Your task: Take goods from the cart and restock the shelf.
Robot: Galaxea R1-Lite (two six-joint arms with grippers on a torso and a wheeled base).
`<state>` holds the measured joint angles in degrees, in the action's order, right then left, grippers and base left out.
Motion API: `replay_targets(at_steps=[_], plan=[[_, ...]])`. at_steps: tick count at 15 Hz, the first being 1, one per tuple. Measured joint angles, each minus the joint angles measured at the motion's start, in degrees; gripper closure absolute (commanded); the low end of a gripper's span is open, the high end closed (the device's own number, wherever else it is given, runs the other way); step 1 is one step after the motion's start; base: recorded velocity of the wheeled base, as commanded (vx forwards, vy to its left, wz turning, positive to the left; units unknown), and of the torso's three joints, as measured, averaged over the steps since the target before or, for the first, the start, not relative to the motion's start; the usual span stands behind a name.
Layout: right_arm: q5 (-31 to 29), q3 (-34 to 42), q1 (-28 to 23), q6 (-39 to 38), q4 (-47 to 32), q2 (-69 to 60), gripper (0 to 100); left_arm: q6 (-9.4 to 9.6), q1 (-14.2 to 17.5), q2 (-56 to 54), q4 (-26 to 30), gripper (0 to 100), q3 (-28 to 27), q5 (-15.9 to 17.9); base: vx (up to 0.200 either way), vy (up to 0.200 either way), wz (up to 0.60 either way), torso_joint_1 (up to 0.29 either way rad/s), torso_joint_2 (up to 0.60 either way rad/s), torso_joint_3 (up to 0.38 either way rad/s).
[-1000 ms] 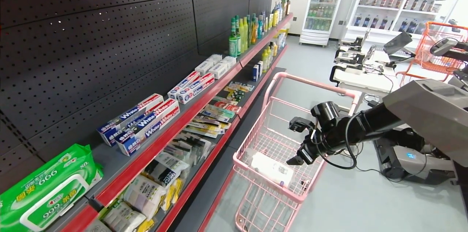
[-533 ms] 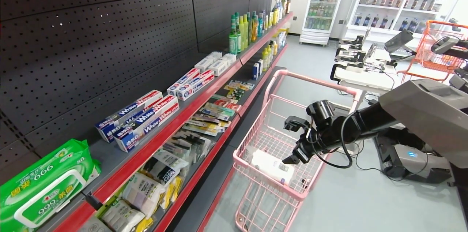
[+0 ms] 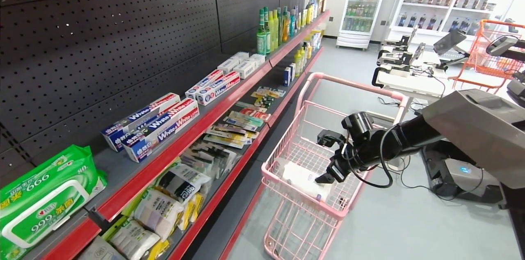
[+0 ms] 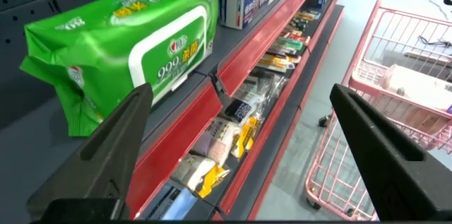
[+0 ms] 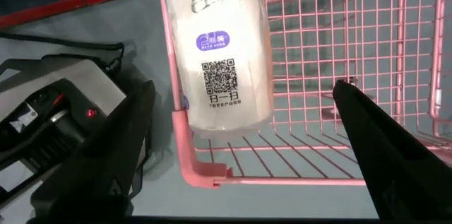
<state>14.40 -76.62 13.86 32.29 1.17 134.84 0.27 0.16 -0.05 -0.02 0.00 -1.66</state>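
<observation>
Right gripper [image 3: 326,157] hangs over the near end of the pink cart [image 3: 283,185], jaws spread wide and holding nothing, so we judge the task to be at its pick-up step, with the shelving yet to come. What we want is the white pack [image 5: 222,47], which lies flat on the cart's wire floor, tucked against the near corner with one long side just beside the rim. From the right wrist view it lies in line with the gap between the two fingers, and we see no contact with it.

For the next move we would need to lower the gripper into the cart until the fingers straddle the pack across its narrow width, then close on it. The wrapper looks soft, so a grip near its middle seems safest to us. One finger will have to pass between pack and rim, where room looks tight.

Our left gripper [image 4: 241,93] is also wide open and empty, beside the shelf [image 3: 197,137] near the green wipes pack [image 4: 134,47]. The bare stretch between the wipes and the toothpaste boxes [image 3: 160,124] looks a likely place for the goods
</observation>
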Motion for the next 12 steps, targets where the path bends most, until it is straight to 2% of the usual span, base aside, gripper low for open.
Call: replay_targets(at_steps=[12], plan=[[0.2, -2.7, 1.2, 0.6, 0.0, 0.0, 0, 0.0, 0.0, 0.0, 0.0, 0, 0.0, 0.0, 0.0, 0.0, 0.0, -0.16, 0.35, 0.196]])
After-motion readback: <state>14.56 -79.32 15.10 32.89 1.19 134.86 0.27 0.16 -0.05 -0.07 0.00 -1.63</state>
